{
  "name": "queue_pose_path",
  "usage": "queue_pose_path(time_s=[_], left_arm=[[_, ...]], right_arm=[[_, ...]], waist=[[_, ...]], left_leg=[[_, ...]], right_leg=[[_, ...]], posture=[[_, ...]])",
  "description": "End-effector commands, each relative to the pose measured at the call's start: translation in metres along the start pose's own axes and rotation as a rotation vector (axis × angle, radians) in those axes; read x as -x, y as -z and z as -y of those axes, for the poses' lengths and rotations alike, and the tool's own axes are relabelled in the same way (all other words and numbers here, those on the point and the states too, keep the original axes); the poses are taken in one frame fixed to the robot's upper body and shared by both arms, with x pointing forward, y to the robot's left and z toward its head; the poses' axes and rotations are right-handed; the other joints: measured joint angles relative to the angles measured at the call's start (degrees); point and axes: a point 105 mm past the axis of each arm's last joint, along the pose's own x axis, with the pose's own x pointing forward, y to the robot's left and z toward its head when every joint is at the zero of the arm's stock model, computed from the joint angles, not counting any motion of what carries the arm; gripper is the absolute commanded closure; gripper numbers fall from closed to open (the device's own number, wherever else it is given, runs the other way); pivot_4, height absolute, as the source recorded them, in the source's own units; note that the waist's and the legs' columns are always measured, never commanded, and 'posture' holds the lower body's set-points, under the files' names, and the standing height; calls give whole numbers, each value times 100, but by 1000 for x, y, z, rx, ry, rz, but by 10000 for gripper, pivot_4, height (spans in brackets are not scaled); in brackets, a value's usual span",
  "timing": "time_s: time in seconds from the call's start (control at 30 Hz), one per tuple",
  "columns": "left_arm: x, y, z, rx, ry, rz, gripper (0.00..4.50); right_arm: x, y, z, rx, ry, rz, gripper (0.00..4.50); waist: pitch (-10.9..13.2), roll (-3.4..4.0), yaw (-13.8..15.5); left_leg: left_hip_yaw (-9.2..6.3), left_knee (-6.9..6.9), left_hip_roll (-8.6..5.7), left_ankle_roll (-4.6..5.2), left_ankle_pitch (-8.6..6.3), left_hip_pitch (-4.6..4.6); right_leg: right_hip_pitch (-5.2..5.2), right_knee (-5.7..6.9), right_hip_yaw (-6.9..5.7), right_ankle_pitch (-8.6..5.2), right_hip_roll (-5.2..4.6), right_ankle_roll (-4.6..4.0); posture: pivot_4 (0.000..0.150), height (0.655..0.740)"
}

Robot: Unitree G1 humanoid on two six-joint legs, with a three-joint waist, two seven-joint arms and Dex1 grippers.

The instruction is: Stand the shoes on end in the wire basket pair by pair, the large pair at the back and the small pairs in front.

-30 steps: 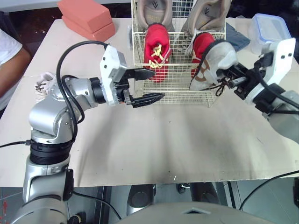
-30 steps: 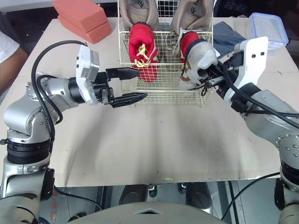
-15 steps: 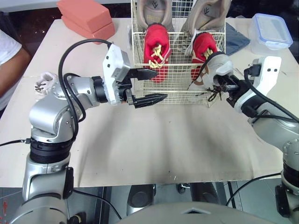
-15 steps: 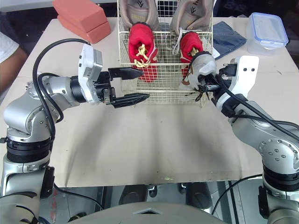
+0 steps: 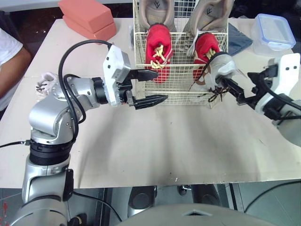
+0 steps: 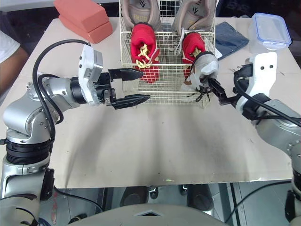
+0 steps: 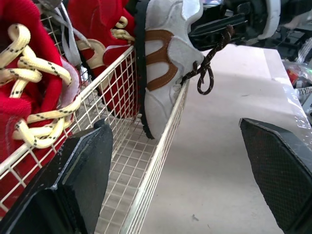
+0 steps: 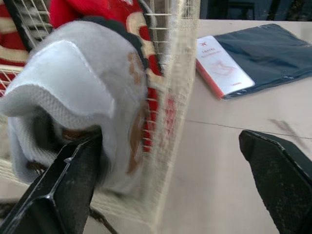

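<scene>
Taking the bare middle of the beige wooden table (image 5: 155,150) as the dial, with 12 o'clock away from the robot, the left gripper (image 5: 161,85) hovers at about 11 o'clock. Its jaws are apart and empty, and it is parked just short of the white wire basket (image 5: 174,92), probably to leave room for the other arm. At about 2 o'clock the right gripper (image 5: 232,91) points at the basket's front right corner, its fingers spread wide and clamping nothing. Between them leans the small white-and-brown lace-up shoe (image 5: 217,70), on end, its dark laces dangling outside the wire. I cannot tell whether its toe is fully seated inside. Its likely mate, a small pale shoe (image 5: 45,82), lies on the table at 9 o'clock behind the left arm and looks to be the next pick. Behind the leaning shoe stand the two small red shoes with yellow laces (image 5: 157,49), and at the back the two large taupe shoes (image 5: 157,9), as the task orders. Beyond lie salmon-pink foam blocks (image 5: 89,16) at 11 o'clock, and a dark blue flat packet (image 5: 237,37) and a clear lidded plastic box (image 5: 270,30) at 1 o'clock.
</scene>
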Motion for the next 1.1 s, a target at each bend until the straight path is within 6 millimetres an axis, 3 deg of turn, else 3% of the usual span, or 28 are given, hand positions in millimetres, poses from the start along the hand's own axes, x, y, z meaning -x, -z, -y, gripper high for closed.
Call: queue_pose_path(time_s=[0.03,0.23,0.4,0.5,0.67,0.93,1.1], left_arm=[[4,-18,0,-42,-14,70,0],[11,-20,-3,-40,-29,98,0],[36,-7,-24,-16,-170,105,0],[58,4,-37,-14,-272,80,0],[141,20,-76,6,-611,89,0],[269,59,-100,87,-1017,15,0],[311,73,-105,190,-1165,19,0]], right_arm=[[16,-16,12,68,-21,35,971],[36,-24,3,190,-201,29,971],[51,-36,-43,287,-517,199,971],[50,-31,-52,277,-573,260,971],[50,-10,-63,209,-643,362,971],[52,13,-77,290,-763,389,971],[49,19,-82,317,-778,390,971]], waist=[[0,-1,3],[0,-1,-11],[0,-1,-17],[1,-5,-14],[2,-12,-7],[0,-15,-14],[-6,-26,16]], left_leg=[[0,0,0,0,0,-1],[1,0,2,3,-2,3],[-1,-2,4,6,-4,7],[-6,-4,5,6,-4,7],[-8,-2,9,5,-3,3],[-7,-2,11,6,-4,6],[-10,-2,10,9,-7,1]], right_leg=[[0,0,-1,0,-1,0],[1,0,2,0,2,0],[1,-1,2,-1,6,1],[2,-2,-1,-1,7,1],[1,-2,-5,-1,0,1],[1,1,-17,-2,-2,-2],[2,1,-47,-2,-13,-2]], posture=[[1500,6860],[1500,6860],[1500,6860],[1500,6860],[1500,6860],[1500,6860],[1500,6860]])
